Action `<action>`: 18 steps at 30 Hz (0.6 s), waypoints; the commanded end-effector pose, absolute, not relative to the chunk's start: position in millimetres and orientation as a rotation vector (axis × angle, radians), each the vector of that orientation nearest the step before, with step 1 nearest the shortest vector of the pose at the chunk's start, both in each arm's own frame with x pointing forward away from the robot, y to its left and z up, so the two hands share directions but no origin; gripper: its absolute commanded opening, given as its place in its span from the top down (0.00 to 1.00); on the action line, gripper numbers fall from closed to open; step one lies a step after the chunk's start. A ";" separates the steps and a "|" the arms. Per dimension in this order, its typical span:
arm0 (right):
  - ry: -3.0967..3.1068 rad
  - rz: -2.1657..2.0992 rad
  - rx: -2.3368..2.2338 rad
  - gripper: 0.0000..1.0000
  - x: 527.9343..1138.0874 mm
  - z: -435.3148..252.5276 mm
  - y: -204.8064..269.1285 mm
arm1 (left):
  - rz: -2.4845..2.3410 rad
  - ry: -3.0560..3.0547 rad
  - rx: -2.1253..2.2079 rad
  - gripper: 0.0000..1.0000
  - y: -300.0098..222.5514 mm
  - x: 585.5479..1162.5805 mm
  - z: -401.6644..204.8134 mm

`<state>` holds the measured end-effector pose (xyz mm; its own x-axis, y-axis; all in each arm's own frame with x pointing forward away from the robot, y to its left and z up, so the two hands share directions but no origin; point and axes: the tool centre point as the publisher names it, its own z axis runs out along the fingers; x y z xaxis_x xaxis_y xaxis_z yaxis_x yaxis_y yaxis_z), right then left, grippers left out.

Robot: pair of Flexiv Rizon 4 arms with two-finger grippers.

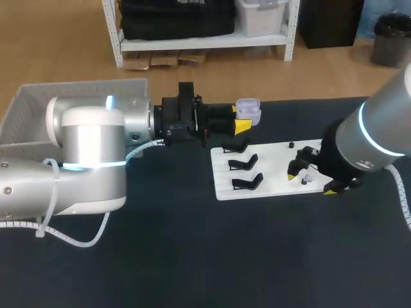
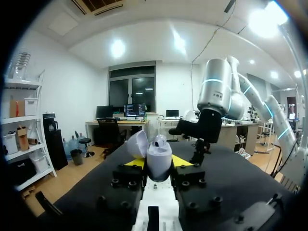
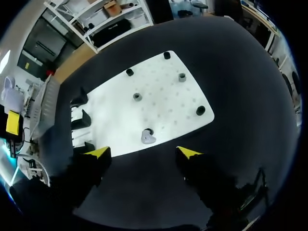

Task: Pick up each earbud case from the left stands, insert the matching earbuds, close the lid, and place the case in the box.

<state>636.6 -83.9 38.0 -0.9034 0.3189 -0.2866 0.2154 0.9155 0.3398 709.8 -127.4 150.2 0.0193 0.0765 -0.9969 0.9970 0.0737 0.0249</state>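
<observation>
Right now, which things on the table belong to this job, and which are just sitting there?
Job: open earbud case in left tool; earbud on the white board below right tool; box.
Idle: three empty black stands; small pegs on the board.

The left arm (image 1: 90, 160), filling the left of the head view, is built of fat rounded cylinders in silver-grey and white, with a thin glowing cyan ring (image 1: 83, 167) at one joint. A white spiral-wrapped cable (image 1: 70, 242) loops under it at the lower left. Its wrist is blocky black hardware; the left gripper (image 1: 244, 119) has black fingers studded with round screw heads (image 2: 129, 183) and bright yellow tips. The right arm (image 1: 376, 131), at the right edge, is the same grey with a cyan band and a white coiled cable (image 1: 401, 192). The right gripper (image 3: 143, 153) shows two black fingers ending in yellow wedge tips
</observation>
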 end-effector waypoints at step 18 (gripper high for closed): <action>2.766 0.415 0.271 0.52 650.2 25.6 -88.3 | -1.095 1.276 1.210 1.00 -127.3 707.8 148.7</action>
